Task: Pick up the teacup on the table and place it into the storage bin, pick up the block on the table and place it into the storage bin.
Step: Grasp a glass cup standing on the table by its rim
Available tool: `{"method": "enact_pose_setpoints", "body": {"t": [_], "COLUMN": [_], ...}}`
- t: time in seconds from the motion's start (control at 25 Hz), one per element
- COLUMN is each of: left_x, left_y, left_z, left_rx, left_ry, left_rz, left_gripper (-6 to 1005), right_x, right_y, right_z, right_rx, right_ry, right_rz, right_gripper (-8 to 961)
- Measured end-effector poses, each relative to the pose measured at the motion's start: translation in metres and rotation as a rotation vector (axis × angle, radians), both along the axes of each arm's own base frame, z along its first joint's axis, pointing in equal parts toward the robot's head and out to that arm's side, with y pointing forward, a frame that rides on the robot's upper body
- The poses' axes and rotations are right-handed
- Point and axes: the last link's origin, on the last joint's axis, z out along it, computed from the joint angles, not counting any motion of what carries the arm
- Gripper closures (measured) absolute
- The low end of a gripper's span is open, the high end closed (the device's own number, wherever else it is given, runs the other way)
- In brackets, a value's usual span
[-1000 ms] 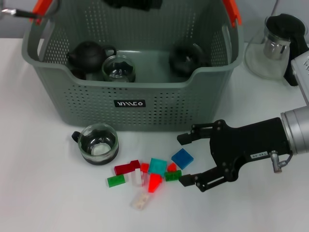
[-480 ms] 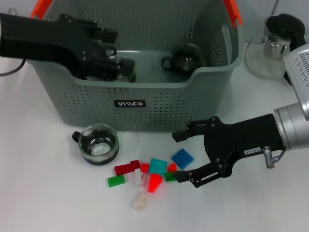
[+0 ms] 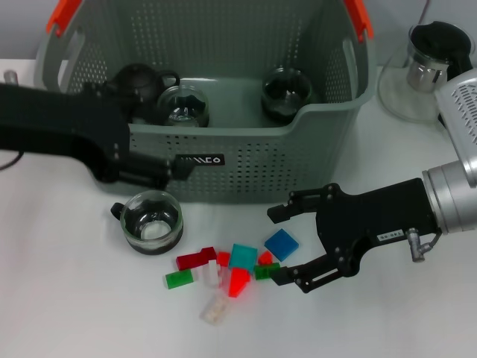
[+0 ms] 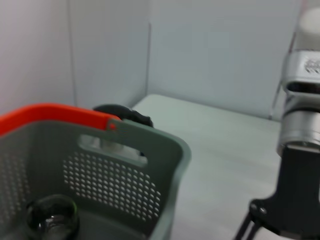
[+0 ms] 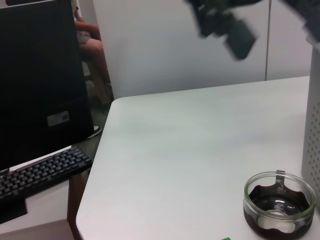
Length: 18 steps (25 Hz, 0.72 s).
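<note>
The teacup [image 3: 153,221], a glass cup with a dark base and handle, stands on the table in front of the storage bin [image 3: 223,133]; it also shows in the right wrist view [image 5: 279,202]. My left gripper [image 3: 165,176] reaches in from the left and hovers high above the table, well above the teacup. Several coloured blocks lie in a pile, among them a blue block [image 3: 282,245], a teal block [image 3: 243,256] and a red block [image 3: 196,259]. My right gripper [image 3: 277,246] is open, with its fingers well above the blue block.
Inside the bin sit a dark teapot [image 3: 138,82], a glass cup [image 3: 182,104] and another dark cup [image 3: 285,89]. A glass teapot [image 3: 428,71] stands at the back right. The table's edge, a keyboard [image 5: 40,172] and a monitor lie beyond the teacup.
My left arm has come from above the bin down towards the teacup, still well above it. The right gripper has stayed open above the blue block, shifting only slightly.
</note>
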Motion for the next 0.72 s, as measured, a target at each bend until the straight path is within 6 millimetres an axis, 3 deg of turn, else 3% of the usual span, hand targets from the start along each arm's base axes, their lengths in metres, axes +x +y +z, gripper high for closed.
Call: {"method": "enact_pose_setpoints", "body": {"t": [0.28, 0.72], "left_x": [-0.012, -0.037], "left_y": [-0.012, -0.007], "left_z": [-0.028, -0.063], "left_rx": [-0.124, -0.265], "left_ry": [0.075, 0.169], "left_rz": [-0.015, 0.047], "left_gripper": [123, 147], "right_x": [0.001, 0.001], "right_y": [0.000, 0.001], "right_z": [0.000, -0.001], "right_rx": [-0.001, 0.007], "right_ry": [0.000, -0.002], "right_rz": [-0.004, -0.010], "right_gripper": [12, 11]}}
